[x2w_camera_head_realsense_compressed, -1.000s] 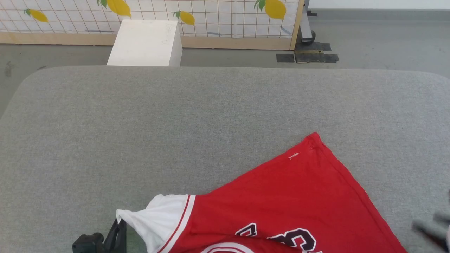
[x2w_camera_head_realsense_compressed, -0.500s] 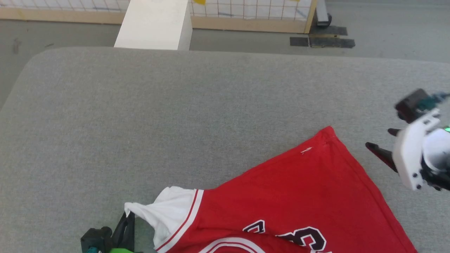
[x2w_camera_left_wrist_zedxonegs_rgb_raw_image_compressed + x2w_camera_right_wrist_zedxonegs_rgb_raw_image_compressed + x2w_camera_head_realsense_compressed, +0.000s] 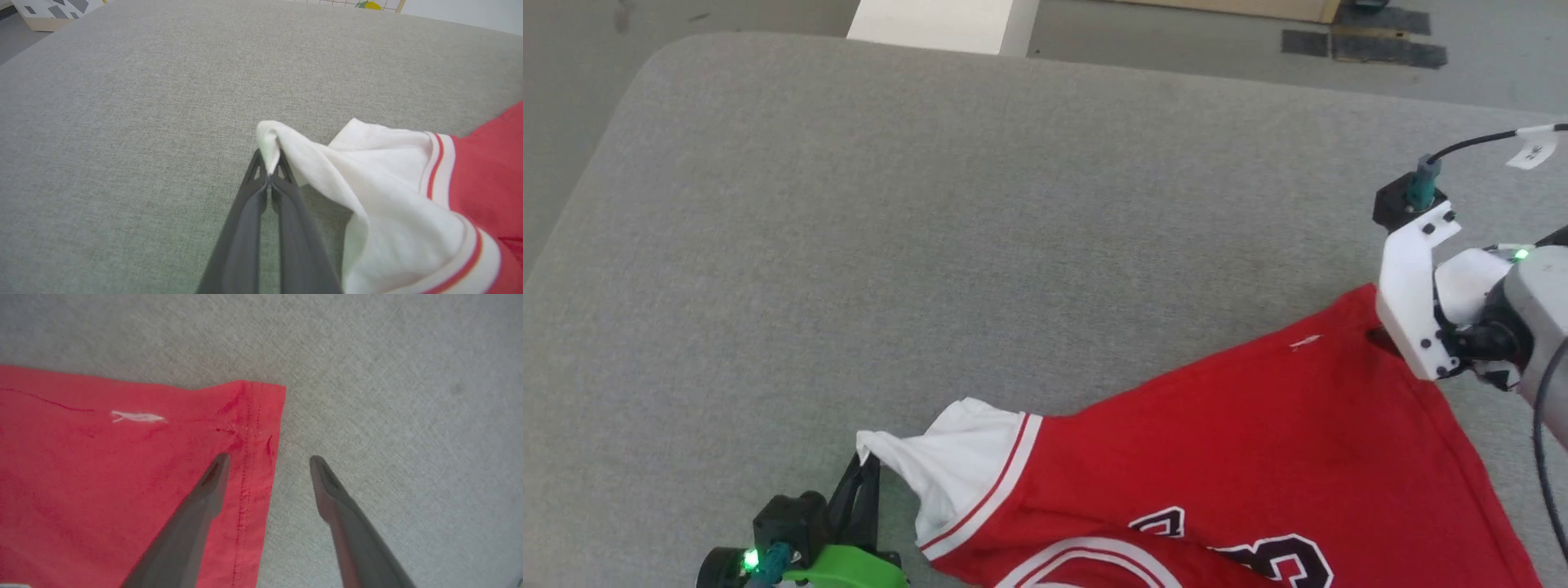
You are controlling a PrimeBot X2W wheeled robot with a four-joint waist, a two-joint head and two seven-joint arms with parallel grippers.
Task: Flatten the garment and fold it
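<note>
Pinching the soft white sleeve (image 3: pixel 367 171) of the red garment (image 3: pixel 1217 457) in the clamped left tool (image 3: pixel 269 165); straddling its stitched hem corner (image 3: pixel 265 400) with the right tool (image 3: pixel 267 461) spread apart, on grey woven tabletop (image 3: pixel 931 245)

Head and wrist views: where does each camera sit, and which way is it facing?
Head: on the head, looking forward and down at the garment on the grey cushion; left gripper lower left, right arm's wrist at right.
Left wrist: along the shut left gripper's fingers, pinching the white sleeve.
Right wrist: down between the open right gripper fingers, at the red hem corner.
Shared: head and left wrist both show the sleeve.
</note>
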